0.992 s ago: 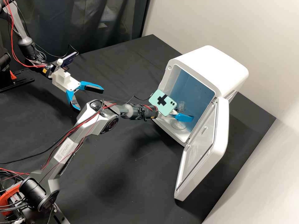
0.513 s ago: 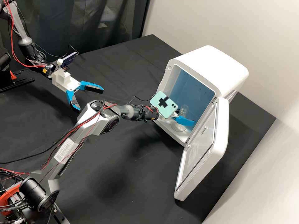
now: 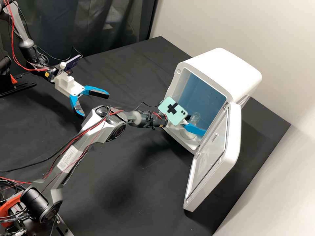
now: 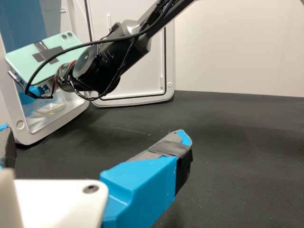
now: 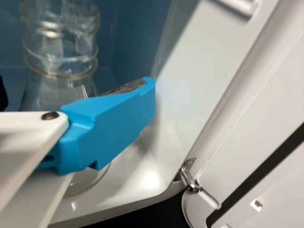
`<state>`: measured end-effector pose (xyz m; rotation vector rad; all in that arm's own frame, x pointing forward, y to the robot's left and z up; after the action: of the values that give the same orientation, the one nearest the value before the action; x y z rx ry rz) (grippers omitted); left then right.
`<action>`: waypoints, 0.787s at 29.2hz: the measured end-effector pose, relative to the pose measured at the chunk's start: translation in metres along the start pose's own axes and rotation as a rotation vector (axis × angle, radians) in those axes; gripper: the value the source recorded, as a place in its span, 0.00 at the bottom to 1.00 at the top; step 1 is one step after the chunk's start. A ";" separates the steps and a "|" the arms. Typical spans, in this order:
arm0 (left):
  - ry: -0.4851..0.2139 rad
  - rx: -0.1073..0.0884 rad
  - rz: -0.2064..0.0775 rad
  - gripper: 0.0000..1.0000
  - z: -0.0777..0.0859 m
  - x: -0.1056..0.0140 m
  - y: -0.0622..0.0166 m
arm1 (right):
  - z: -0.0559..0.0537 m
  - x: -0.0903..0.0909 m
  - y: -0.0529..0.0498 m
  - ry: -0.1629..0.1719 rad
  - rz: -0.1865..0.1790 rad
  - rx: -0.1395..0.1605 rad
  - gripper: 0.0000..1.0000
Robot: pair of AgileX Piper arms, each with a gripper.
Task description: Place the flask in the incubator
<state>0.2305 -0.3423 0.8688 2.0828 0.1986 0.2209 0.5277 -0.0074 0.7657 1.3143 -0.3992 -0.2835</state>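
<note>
Flask (image 3: pixel 195 116) stands upright inside incubator (image 3: pixel 229 75), close at right claw (image 3: pixel 196 128); whether claw grasps it cannot be determined. Left claw (image 3: pixel 93 104) released, well apart, above bench (image 3: pixel 137 183).

Flask (image 5: pixel 59 52): clear glass, glossy, smooth. Incubator (image 3: pixel 226 70): white plastic shell, smooth, semi-gloss; blue inside, floor shiny w/ reflections. Hinge pin (image 5: pixel 192 183): bright metal. Counter (image 3: pixel 137 183): matt black cloth, slightly creased. Left claw (image 3: pixel 93 105): matt blue plastic fingers, dark pads, white plastic body.
</note>
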 end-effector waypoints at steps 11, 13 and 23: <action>0.000 0.000 0.000 1.00 0.000 0.000 0.0000 | 0.000 -0.005 0.005 0.011 -0.051 0.082 1.00; 0.000 0.000 0.000 1.00 0.000 0.000 0.0000 | -0.002 -0.006 0.007 0.017 -0.047 0.084 1.00; 0.000 0.000 0.000 1.00 0.000 0.000 0.0000 | -0.009 -0.011 0.008 0.034 -0.051 0.094 1.00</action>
<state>0.2305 -0.3423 0.8688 2.0828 0.1986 0.2209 0.5222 0.0071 0.7703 1.4208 -0.3538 -0.2874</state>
